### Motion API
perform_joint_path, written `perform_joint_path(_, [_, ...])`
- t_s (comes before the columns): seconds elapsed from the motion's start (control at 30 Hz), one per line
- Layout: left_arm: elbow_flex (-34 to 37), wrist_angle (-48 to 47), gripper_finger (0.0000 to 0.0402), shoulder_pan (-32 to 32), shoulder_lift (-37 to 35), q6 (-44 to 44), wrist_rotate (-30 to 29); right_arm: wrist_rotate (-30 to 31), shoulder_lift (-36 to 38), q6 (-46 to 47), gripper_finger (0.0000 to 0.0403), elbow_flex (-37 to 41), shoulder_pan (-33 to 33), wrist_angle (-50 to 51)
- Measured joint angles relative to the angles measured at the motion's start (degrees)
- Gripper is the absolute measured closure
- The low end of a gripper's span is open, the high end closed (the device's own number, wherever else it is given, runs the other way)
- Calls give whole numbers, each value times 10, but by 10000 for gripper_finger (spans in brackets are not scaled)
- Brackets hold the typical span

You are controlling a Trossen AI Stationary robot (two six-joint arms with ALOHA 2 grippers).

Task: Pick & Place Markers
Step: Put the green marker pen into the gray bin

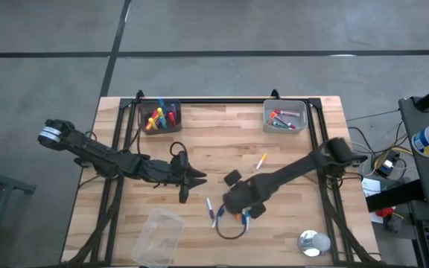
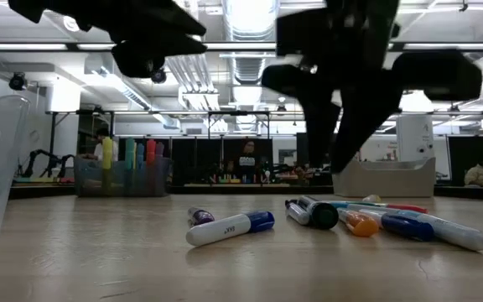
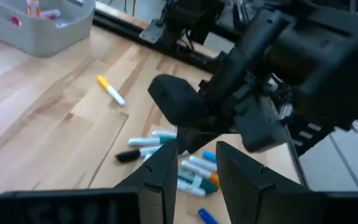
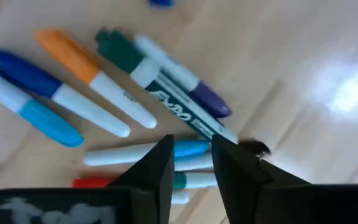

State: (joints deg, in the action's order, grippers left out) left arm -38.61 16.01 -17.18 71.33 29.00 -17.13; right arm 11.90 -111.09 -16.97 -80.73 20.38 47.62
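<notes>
Loose markers [image 4: 104, 106] clustered on the tabletop [image 1: 222, 141] near its front middle: orange-capped, dark green, purple, blue and light-blue ones fanned side by side, some touching, with a red end poking out beneath. One more white-barrelled marker with a blue cap [image 2: 229, 226] lying a little apart, just beside the pile. A single yellow-capped marker [image 1: 261, 161] alone, well apart toward the far right. None lifted at this moment.

Right hand [image 4: 191, 155] directly above the cluster, fingers parted with a narrow gap, nothing between them; a light-blue marker showing just beyond the fingertips. Left hand [image 1: 192, 179] hovering near the tabletop's middle, left of the pile, fingers [image 3: 166, 168] likewise standing apart with a clear gap and holding nothing.

Dark bin [image 1: 161, 117] at the far left already stocked with upright markers in yellow, orange, red and blue. Grey bin [image 1: 284, 115] at the far right holding several more lying flat. Clear plastic container [image 1: 157, 237] at the near left, contents not discernible. Round metal lid-like object [image 1: 313, 242] at the near right.

Judged progress: partly done — a good share sorted into the two bins, roughly ten still loose on the wood and waiting to be picked up.
</notes>
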Motion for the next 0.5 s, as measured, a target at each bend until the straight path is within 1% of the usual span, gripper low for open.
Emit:
perform_joint_path(0.07, [8, -4, 296, 0, 0, 0, 2, 0, -27, -26, 292, -28, 0, 17])
perform_joint_path(0.17, [16, -3, 296, 0, 0, 0, 4, 1, -46, -61, 285, -53, -2, 27])
perform_joint_path(0.33, [22, -3, 296, -2, 0, 1, 15, 3, -50, -100, 272, -57, -6, 21])
perform_joint_path(0.5, [23, -2, 296, -3, 0, 1, 21, 12, -50, -149, 264, -42, -10, 0])
